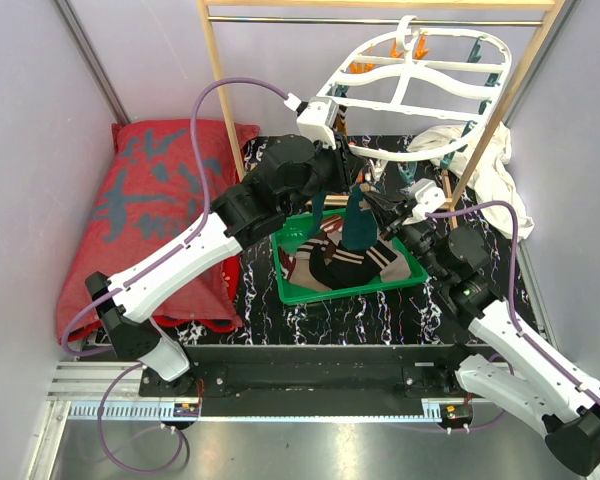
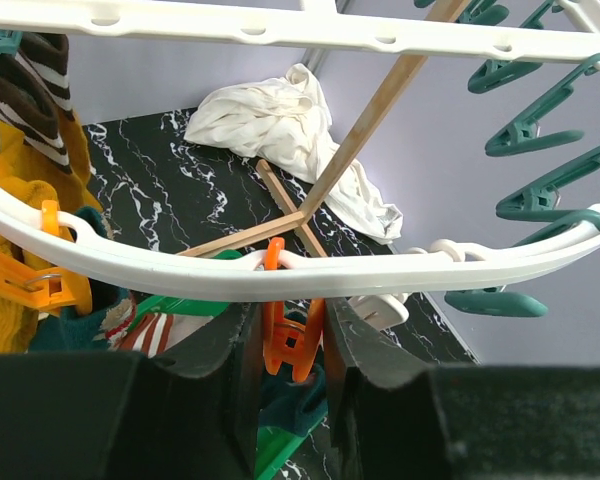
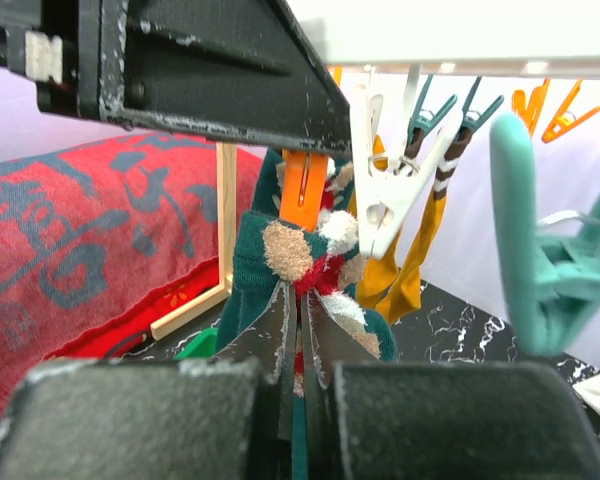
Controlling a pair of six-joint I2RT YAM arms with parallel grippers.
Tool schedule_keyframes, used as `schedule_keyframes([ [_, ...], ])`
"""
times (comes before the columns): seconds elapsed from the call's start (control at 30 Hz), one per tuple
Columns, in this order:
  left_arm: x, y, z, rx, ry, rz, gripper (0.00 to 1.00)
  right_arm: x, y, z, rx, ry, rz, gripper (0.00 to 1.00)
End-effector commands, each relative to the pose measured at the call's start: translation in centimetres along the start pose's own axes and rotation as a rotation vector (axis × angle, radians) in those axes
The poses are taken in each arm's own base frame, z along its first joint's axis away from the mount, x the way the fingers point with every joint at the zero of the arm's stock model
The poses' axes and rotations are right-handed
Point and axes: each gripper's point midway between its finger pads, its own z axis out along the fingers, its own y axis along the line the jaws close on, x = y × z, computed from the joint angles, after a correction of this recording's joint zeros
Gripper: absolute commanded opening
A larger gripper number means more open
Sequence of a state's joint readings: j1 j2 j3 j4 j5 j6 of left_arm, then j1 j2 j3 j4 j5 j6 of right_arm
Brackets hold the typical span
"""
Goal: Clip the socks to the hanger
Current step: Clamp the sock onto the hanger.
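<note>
The white oval hanger (image 1: pixel 410 80) hangs from the wooden rack's bar. My left gripper (image 2: pixel 290 330) is shut on an orange peg (image 2: pixel 292 345) that hangs under the hanger's near rim (image 2: pixel 400 268). Just below that peg, my right gripper (image 3: pixel 302 300) is shut on a dark teal sock (image 3: pixel 245 260) with tan, red and white patches, holding its top up. In the top view this sock (image 1: pixel 358 222) rises from the green tray (image 1: pixel 290 288). Mustard-orange socks (image 3: pixel 400 275) hang clipped to the hanger. More socks (image 1: pixel 330 268) lie in the tray.
The light wooden rack frame (image 1: pixel 220 90) stands around the hanger, with a leg (image 2: pixel 370 125) behind the rim. A white cloth (image 1: pixel 480 165) lies at the back right and a red cushion (image 1: pixel 150 200) at the left. Teal pegs (image 2: pixel 525 130) and a white peg (image 3: pixel 385 195) hang nearby.
</note>
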State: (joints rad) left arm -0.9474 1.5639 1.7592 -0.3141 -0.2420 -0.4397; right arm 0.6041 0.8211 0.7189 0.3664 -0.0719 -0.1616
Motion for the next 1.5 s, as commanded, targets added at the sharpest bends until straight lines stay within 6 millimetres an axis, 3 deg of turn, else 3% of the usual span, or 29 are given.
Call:
schedule_keyframes([
  [0.0,-4.1,-2.0,-2.2,0.077,-0.091,-0.052,0.00,-2.7,0.2,0.5,-0.011,-0.095,-0.018,0.02],
  [0.57,-4.7,-2.7,-2.5,0.109,-0.106,-0.094,0.00,-0.4,0.2,-0.1,-0.005,-0.053,-0.015,0.02],
  [1.47,-2.5,-2.5,-1.8,0.113,-0.036,-0.073,0.00,-4.1,-1.0,0.7,0.044,-0.129,-0.038,0.01],
])
